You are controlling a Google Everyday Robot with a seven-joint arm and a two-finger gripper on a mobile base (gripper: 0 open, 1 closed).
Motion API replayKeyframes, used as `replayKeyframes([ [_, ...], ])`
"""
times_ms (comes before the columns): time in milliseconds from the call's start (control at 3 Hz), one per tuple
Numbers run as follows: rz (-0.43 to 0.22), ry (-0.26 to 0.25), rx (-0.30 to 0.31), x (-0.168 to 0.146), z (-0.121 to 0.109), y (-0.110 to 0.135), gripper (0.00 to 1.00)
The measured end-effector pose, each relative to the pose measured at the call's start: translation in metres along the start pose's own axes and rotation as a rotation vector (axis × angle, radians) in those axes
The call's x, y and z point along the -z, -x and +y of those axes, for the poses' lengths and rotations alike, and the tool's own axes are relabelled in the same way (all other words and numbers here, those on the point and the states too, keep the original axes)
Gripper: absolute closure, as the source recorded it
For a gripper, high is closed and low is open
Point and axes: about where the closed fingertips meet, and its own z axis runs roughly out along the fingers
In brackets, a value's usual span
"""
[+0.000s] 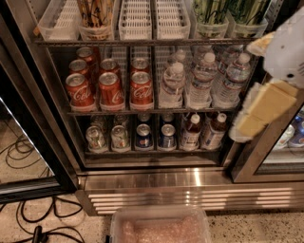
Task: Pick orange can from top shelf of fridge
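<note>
Camera view looks down into the fridge (190, 192) with its dark-framed door (28, 152) swung open on the far left, and some black cables (28, 220) lying on the speckled floor under it. Moving right, the orange can (95, 12) stands upright on the top shelf (142, 42), in the second clear lane tray from the left, with its top cut off by the picture edge. Just beside it are two slotted trays (154, 16) with nothing showing in them. One rack down are red cola cans (111, 90), then water bottles (204, 78) to their right, and the bottom rack has mixed cans (118, 137) plus small bottles (192, 133). Further right on the top shelf are green-streaked cans (211, 12). The gripper (260, 111) is over at the right edge, outside the shelves and level with the middle rack, well apart from the orange can and touching nothing; it's spread wide open. A clear plastic bin (161, 228) sits at the bottom edge.
</note>
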Motion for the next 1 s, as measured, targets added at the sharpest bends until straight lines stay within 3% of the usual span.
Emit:
replayKeyframes([
  [333,-0.223,-0.071,-0.055,0.012,-0.003,0.064,0.00],
  [667,-0.360,-0.094,-0.039,0.018,-0.014,0.101,0.00],
  [1000,-0.358,-0.110,-0.048,0.023,-0.011,0.100,0.00],
])
